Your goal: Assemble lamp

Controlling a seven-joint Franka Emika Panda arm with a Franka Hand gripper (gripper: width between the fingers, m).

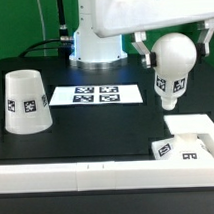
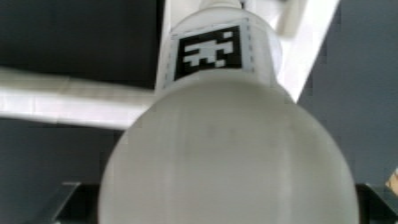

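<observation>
My gripper is shut on the white ball bulb and holds it in the air above the exterior view's right side, neck pointing down with a marker on it. In the wrist view the bulb fills most of the picture, its marked neck pointing away; the fingers show only as dark edges at both sides. The low square base lies on the table below the bulb, at the front right. The tapered shade stands mouth down at the exterior view's left.
The marker board lies flat in the middle of the black table. A white rail runs along the front edge. The robot's white pedestal stands at the back.
</observation>
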